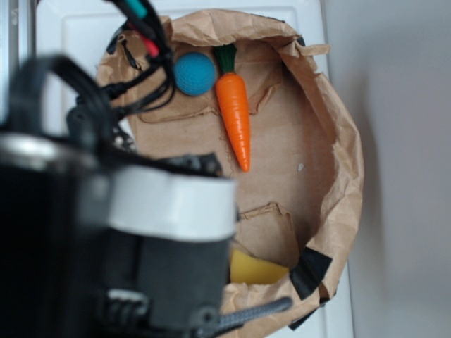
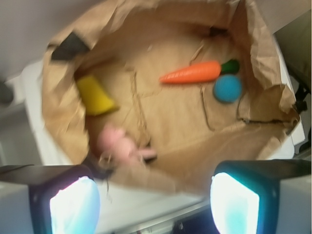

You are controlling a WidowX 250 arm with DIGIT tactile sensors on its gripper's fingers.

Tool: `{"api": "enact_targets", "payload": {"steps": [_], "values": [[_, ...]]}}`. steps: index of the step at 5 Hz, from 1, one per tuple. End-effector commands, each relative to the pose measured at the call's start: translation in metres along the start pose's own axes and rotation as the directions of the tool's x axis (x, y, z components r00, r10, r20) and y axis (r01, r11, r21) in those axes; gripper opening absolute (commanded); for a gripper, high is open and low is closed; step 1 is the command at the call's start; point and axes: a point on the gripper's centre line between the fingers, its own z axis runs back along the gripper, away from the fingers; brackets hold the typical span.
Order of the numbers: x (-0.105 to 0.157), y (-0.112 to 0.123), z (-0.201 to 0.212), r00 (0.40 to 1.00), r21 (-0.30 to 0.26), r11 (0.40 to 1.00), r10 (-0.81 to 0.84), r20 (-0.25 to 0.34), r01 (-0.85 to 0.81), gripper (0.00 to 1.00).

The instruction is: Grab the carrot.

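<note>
The orange carrot (image 1: 234, 116) with its dark green stem cap lies on the floor of a brown paper bag (image 1: 338, 134), stem toward the far rim. In the wrist view the carrot (image 2: 192, 73) lies at the upper middle, far from my fingers. My gripper (image 2: 153, 204) hangs open over the bag's near edge with nothing between its pale fingers (image 2: 73, 207). In the exterior view the arm's dark body fills the lower left and the fingertips are hidden.
A teal-blue ball (image 1: 194, 73) touches the carrot's stem end; the same ball (image 2: 227, 88) shows in the wrist view. A yellow wedge (image 2: 95, 96) and a pink toy (image 2: 119, 142) lie near the bag's side. The bag walls (image 2: 265, 73) stand crumpled around everything.
</note>
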Motion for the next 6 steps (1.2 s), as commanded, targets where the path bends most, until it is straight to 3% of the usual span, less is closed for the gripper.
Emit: {"api": "enact_targets", "payload": {"steps": [1,3,4,5,6], "values": [[0.008,0.016,-0.001,0.97,-0.044,0.972,0.232,0.076,-0.229,1.0],[0.008,0.016,-0.001,0.97,-0.044,0.972,0.232,0.076,-0.229,1.0],[0.032,0.006,-0.017,0.902,-0.014,0.903,0.43,0.034,-0.429,1.0],[0.05,0.01,-0.041,0.768,-0.012,0.768,0.64,0.021,-0.64,1.0],[0.07,0.031,-0.074,0.645,-0.059,0.652,0.758,0.097,-0.756,1.0]]}}
